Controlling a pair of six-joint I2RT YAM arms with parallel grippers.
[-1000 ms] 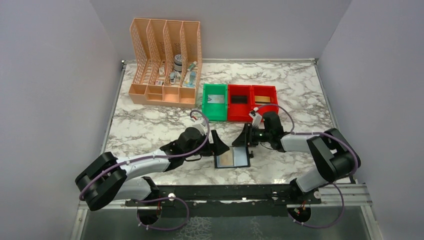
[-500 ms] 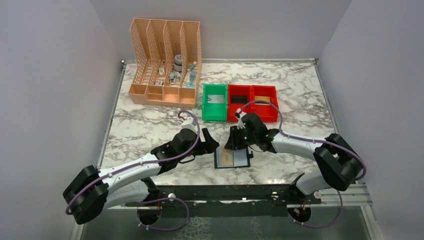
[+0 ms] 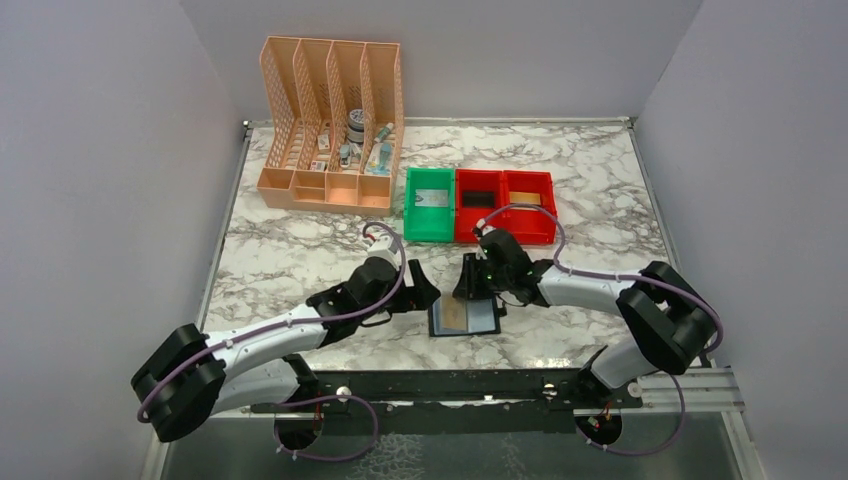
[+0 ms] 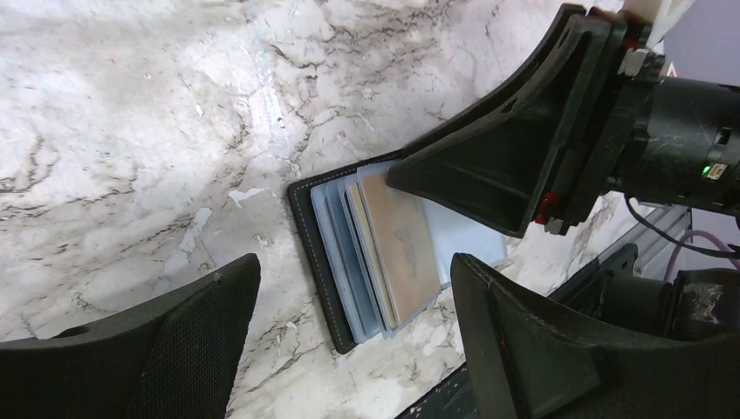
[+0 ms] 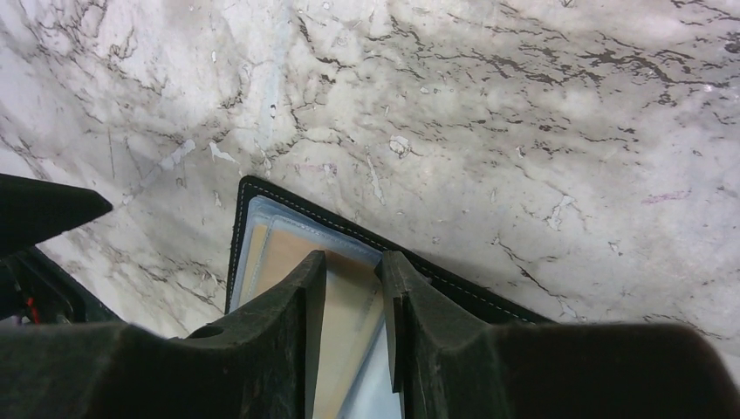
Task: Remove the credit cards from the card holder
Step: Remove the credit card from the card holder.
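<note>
The card holder (image 3: pixel 484 319) lies open on the marble table near the front edge, black with grey-blue panels; it also shows in the left wrist view (image 4: pixel 307 229) and the right wrist view (image 5: pixel 455 285). A tan credit card (image 3: pixel 455 317) lies on its left half (image 4: pixel 403 246) (image 5: pixel 281 255), over other card edges. My right gripper (image 3: pixel 476 287) points down at the holder's far edge, its jaws a narrow gap apart with the tips (image 5: pixel 352 262) over the tan card, holding nothing I can see. My left gripper (image 3: pixel 424 290) is wide open and empty (image 4: pixel 356 272), just left of the holder.
A peach lattice organizer (image 3: pixel 330 125) stands at the back left. A green bin (image 3: pixel 430 207) holding a card and two red bins (image 3: pixel 480 207) (image 3: pixel 530 207) sit behind the grippers. The black base rail (image 3: pixel 450 385) runs along the table's near edge.
My right gripper has moved left and down onto the holder's far edge. My left gripper has drawn back a little to the left. The holder has not moved.
</note>
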